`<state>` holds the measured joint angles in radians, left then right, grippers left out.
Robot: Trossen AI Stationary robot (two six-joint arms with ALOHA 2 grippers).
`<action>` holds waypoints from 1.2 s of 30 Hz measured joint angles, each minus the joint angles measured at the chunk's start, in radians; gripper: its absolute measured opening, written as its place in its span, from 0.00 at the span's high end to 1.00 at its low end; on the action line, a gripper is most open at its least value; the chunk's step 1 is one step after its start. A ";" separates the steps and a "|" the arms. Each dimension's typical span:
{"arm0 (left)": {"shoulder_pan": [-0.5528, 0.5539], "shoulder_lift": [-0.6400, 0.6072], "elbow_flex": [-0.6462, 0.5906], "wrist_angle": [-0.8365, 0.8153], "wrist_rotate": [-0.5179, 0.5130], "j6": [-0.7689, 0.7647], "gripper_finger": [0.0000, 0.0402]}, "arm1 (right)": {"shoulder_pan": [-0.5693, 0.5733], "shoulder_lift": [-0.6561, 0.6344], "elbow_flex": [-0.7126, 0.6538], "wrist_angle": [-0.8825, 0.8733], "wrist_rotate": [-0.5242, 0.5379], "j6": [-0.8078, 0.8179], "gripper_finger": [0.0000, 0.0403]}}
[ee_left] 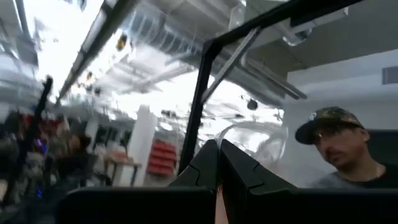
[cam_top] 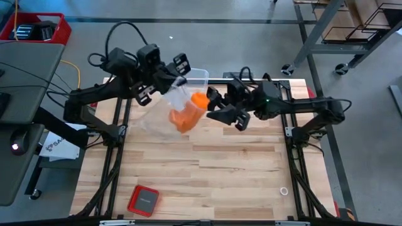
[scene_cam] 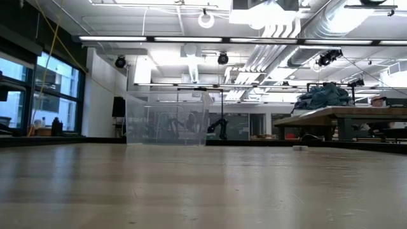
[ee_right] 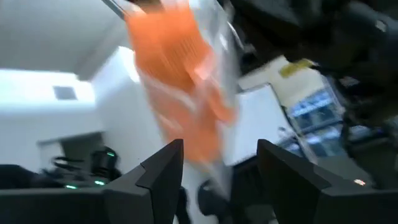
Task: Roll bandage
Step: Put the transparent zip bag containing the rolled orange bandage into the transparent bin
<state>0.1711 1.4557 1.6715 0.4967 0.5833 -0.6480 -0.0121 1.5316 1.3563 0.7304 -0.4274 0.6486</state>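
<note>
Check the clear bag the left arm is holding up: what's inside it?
The orange bandage sits inside the clear plastic bag, bunched up. Whether it is rolled or loose is hidden by the crinkled plastic. Nothing else shows inside.

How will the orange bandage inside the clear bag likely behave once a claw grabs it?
Probably floppy: the bandage hangs bunched and uneven in the clear bag held up by the left claw. Likely light, since the thin bag carries it. The open right claw may slip on the plastic.

No legible text anywhere.
</note>
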 joint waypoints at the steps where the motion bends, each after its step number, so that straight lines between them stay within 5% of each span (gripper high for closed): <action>1: 0.000 -0.001 0.003 0.004 -0.013 0.010 1.00 | 0.001 0.007 0.017 -0.035 0.008 -0.019 0.51; 23: 0.027 -0.004 0.002 -0.070 -0.098 0.110 1.00 | 0.025 0.012 0.129 -0.106 -0.037 -0.120 0.51; 36: 0.025 -0.006 0.002 -0.155 -0.091 0.117 1.00 | 0.023 0.006 0.129 -0.100 0.040 -0.134 0.54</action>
<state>0.1962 1.4498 1.6733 0.3413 0.4923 -0.5306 0.0105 1.5372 1.4849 0.6304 -0.3876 0.5148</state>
